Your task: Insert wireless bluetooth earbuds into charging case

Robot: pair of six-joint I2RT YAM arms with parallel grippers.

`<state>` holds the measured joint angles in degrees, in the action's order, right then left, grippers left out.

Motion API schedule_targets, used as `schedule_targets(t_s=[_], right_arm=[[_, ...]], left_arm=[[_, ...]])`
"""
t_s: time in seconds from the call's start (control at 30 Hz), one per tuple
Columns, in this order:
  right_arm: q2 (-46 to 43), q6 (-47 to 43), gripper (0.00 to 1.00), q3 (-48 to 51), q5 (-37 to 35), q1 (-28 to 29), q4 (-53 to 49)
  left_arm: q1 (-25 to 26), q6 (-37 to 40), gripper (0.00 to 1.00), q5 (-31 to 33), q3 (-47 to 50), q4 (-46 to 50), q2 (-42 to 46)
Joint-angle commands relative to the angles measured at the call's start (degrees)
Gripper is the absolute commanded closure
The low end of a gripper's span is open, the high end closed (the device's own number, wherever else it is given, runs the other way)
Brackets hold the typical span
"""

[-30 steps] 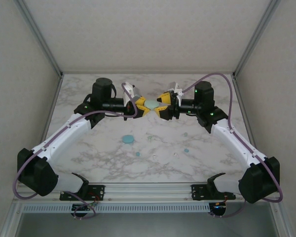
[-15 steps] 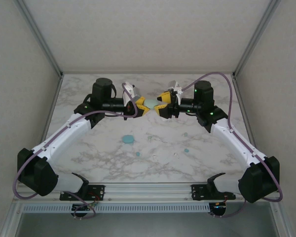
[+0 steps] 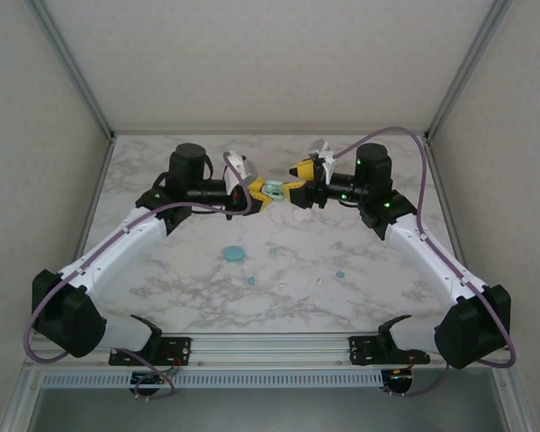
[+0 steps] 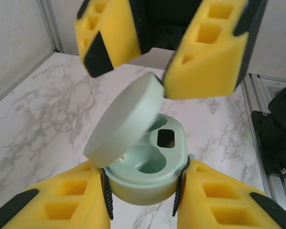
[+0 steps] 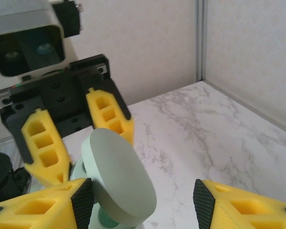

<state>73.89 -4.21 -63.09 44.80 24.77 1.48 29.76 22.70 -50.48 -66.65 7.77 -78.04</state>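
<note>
I had the left claw (image 4: 142,200) clenched on the base of the pale green case (image 4: 143,188), holding it up above the counter (image 3: 180,270) near the far middle. The right claw (image 5: 143,198) was released and gripped nothing. Its fingers stood spread, and on the left wrist camera one fingertip rested against the rim of the lid (image 4: 124,124). The lid was tilted up on its hinge, about half open, and under it I could see two moulded sockets, both empty as far as I could tell.

The earbuds (image 3: 251,281) lay loose on the counter, well apart from the case and nearer to me. They were scattered specks of teal, pale green and white, too small on the overhead camera for me to read which way they faced. A larger round teal piece (image 3: 234,255) sat among them, probably another case.

I judged this to be the opening step, with the lid being levered back and nothing loaded yet. Next I would push the lid fully open so it stood clear of the sockets, then draw the right claw away and send it down for one bud. That pick would want a narrow, careful pinch on something so small and smooth. I would also keep the left claw's grip firm and the case level, because a half-open lid could drop shut once the fingertip left it.
</note>
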Motion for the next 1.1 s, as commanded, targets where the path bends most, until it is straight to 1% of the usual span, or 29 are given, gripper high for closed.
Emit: schedule_targets(t_s=[0.0,0.1,0.17,0.23,0.33,0.4,0.47,0.53,0.7,0.9,1.0,1.07], right_arm=[[1.6,2.24,0.4,-2.57,-5.75,-0.07,-1.57],[2.01,2.79,0.39,-3.09,-4.42,-0.08,-1.8],[1.97,4.3,0.38,-3.4,-4.38,-0.08,-1.9],[1.57,4.72,0.37,-3.62,-1.85,-0.03,-2.4],[0.96,5.76,0.36,-4.42,3.79,-0.07,-4.45],[0.52,6.05,0.34,-5.07,5.11,-0.03,-6.96],[0.23,5.74,0.34,-6.0,4.77,-0.07,-10.48],[0.01,5.71,0.33,-6.02,2.91,-0.08,-12.44],[0.02,5.73,0.33,-6.14,3.51,-0.07,-13.69],[-1.18,10.88,0.34,-8.0,0.85,-0.33,-15.28],[-3.45,12.93,0.35,-7.19,-1.75,-0.43,-15.08],[-5.17,14.12,0.35,-6.49,-5.18,-0.81,-16.13]], left_arm=[[1.62,-0.02,0.77,-3.89,0.21,-1.1,1.58],[1.72,-0.36,0.77,-3.08,0.42,-1.14,1.66],[1.75,-1.04,0.77,-2.18,0.88,-3.25,1.75],[1.73,-2.12,0.77,-0.52,1.75,-4.99,2.09],[1.73,-3.93,0.77,2.96,3.28,-8.43,2.67],[1.78,-5.19,0.77,5.27,4.5,-11.17,3.25],[1.71,-6.47,0.77,7.0,5.58,-14.03,3.76],[1.76,-7.13,0.77,7.36,5.84,-15.23,3.94],[1.71,-8.25,0.77,7.91,6.8,-17.35,4.49],[1.71,-8.44,0.77,10.29,8.8,-19.99,6.26],[1.71,-8.71,0.77,11.24,9.48,-20.69,6.84],[1.71,-8.96,0.77,11.76,10.07,-21.31,7.27]])
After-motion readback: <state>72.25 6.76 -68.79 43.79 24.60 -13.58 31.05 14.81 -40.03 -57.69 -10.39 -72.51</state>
